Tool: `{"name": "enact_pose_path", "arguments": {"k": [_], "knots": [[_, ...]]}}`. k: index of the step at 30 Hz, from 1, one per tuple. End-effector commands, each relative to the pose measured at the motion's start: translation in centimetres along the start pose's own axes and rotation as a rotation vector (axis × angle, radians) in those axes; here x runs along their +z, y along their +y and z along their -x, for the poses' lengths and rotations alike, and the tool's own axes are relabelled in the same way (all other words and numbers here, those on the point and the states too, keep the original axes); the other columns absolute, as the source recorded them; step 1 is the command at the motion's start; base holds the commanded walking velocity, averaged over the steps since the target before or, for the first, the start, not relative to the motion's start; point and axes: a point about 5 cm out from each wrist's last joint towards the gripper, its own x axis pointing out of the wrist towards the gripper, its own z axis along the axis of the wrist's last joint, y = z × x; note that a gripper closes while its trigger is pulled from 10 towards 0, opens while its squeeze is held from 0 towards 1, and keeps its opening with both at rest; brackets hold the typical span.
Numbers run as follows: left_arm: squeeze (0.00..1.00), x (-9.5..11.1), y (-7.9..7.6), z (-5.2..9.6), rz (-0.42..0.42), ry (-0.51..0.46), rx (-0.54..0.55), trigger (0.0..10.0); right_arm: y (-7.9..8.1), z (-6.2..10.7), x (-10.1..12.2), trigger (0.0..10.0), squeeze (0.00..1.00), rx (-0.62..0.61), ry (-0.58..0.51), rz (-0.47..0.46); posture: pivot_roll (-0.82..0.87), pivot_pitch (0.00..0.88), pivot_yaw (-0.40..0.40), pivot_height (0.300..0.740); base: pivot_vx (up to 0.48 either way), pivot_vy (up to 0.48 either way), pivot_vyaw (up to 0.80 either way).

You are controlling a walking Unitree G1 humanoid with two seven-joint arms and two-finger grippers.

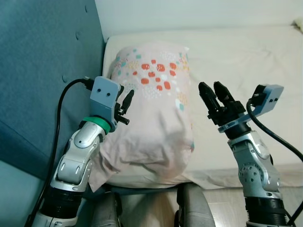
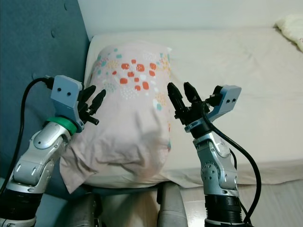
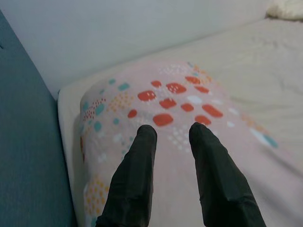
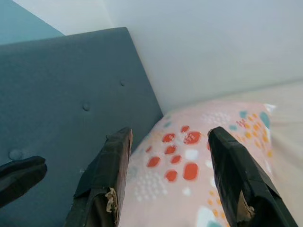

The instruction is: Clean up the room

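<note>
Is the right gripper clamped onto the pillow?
No: the right gripper is open, its fingers spread to the right of the pink patterned pillow without closing on it.

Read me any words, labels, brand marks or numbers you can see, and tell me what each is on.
None are legible.
The pale pink pillow with red, teal and yellow dots bears pattern only, no lettering.
The teal padded headboard, cream bedsheet and both open grippers, left and right, carry no markings.

You're seeing the pink patterned pillow (image 1: 151, 127) sitting between both grippers; the blue padded headboard (image 1: 42, 71) is blocking leftward, cream mattress (image 1: 246, 66) lying open rightward.
</note>
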Motion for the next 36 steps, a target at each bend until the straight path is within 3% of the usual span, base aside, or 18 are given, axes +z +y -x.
{"name": "enact_pose_path", "arguments": {"k": [1, 16, 24, 27, 31, 34, 36], "knots": [[0.0, -0.3, -0.4, -0.2, 0.002, 0.006, -0.009, 10.0, -0.2, 0.2, -0.4, 10.0, 0.0, -0.011, 0.022, 0.002, -0.04, 0.0, 0.033, 0.674, 0.0, 0.0, 0.0], [0.0, 0.3, -2.2, -1.3, 0.026, -0.022, -0.059, 10.0, -0.4, 0.3, -0.5, 10.0, 0.0, -0.006, 0.04, 0.001, -0.04, 0.0, 0.033, 0.74, 0.0, 0.0, 0.0], [0.0, -0.2, -2.5, -1.1, 0.015, -0.011, -0.07, 10.0, -0.4, 0.3, -0.9, 10.0, 0.0, -0.006, 0.063, 0.012, -0.04, 0.0, 0.029, 0.74, 0.0, 0.0, 0.0], [0.0, -2.2, -2.9, -0.1, 0.018, 0.038, -0.084, 10.0, -0.1, 1.5, -4.1, 10.0, 0.0, 0.008, 0.193, 0.095, -0.04, 0.0, 0.026, 0.74, 0.0, 0.0, 0.0], [0.0, -3.4, -3.0, 0.4, 0.008, 0.07, -0.076, 10.0, 0.0, 2.1, -5.8, 10.0, 0.0, -0.01, 0.233, 0.084, -0.04, 0.0, 0.025, 0.74, 0.0, 0.0, 0.0], [0.0, -5.9, -2.8, 1.4, -0.015, 0.145, -0.049, 10.0, 0.3, 3.3, -9.3, 10.0, 0.0, -0.041, 0.332, 0.056, -0.03, 0.0, 0.023, 0.74, 0.0, 0.0, 0.0], [0.0, -6.4, -2.8, 1.7, -0.022, 0.162, -0.046, 10.0, 0.3, 3.5, -10.0, 10.0, 0.0, -0.044, 0.356, 0.053, -0.03, 0.0, 0.022, 0.74, 0.0, 0.0, 0.0]]}}
